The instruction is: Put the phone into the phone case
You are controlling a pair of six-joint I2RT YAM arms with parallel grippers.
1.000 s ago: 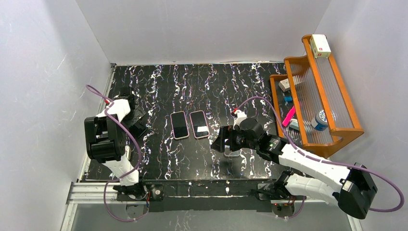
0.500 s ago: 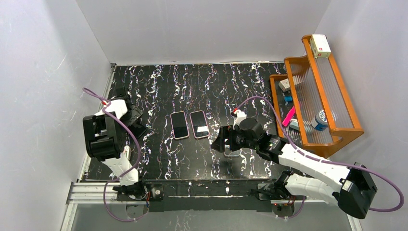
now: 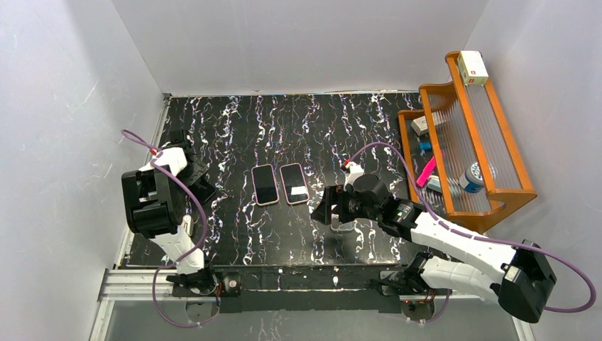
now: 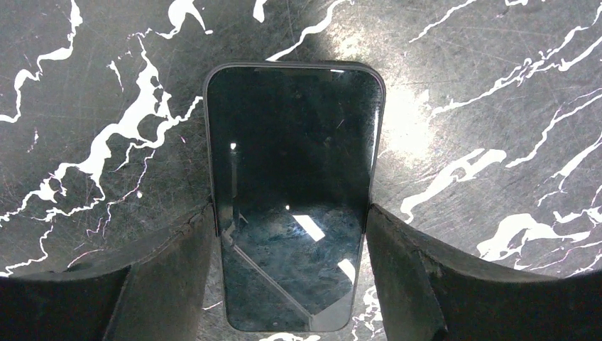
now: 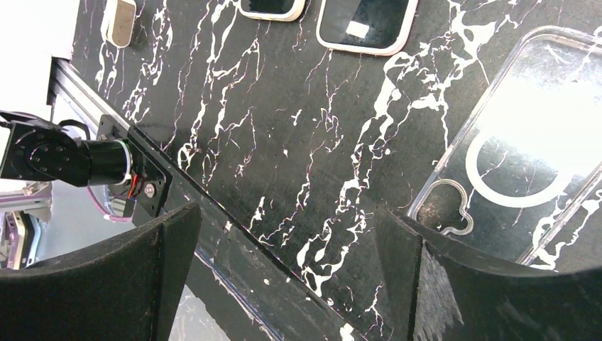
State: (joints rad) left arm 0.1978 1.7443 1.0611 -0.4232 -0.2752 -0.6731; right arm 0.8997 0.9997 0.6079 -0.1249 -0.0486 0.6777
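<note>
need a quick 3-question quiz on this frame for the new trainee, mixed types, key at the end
1. True or false: the right gripper is holding the clear case.
2. The dark phone between the fingers of the left gripper is: A) lying flat on the table; B) standing on edge; C) on the wooden rack.
3. Top view: how many light-rimmed phones lie side by side mid-table?
Key: 1 false, it is open and the case lies on the table; 2 A; 3 two.

Black marbled table carries two pale-edged phones, a dark phone, a clear case and a wooden rack
</note>
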